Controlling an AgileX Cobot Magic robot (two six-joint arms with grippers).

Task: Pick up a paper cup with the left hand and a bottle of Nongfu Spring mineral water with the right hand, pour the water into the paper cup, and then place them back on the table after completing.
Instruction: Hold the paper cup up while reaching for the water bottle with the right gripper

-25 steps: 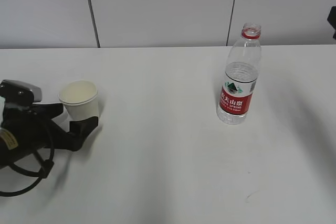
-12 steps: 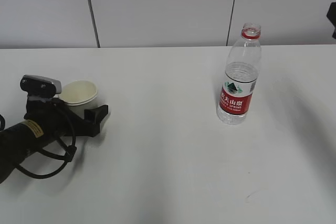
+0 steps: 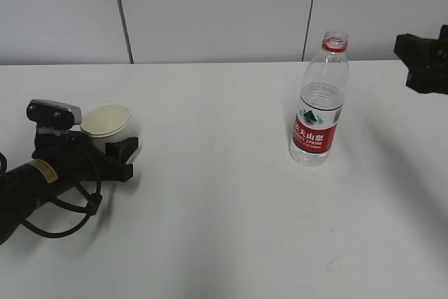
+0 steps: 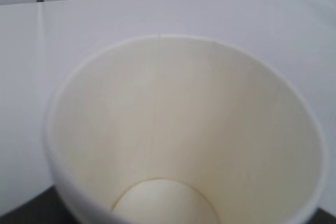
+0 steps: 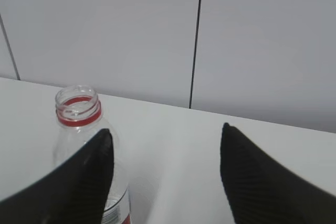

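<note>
The bottle [image 3: 320, 105] is wearing a red label [image 3: 317, 133] with white Chinese characters reading 农夫山泉 and, under them, a line of small white Latin letters that looks like "NONGFU SPRING" (too small to be sure of every letter). Above the red band, a small green mountain emblem is showing on white. The left arm is carrying a yellow sticker [image 3: 43, 169] with dark print that is too small to read.

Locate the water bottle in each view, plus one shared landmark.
Exterior: bottle stands right of centre on the table.
Left wrist: not in it; paper cup fills the frame.
Right wrist: bottle neck lower left, by one end effector finger.
Shared landmark: red neck ring.
</note>
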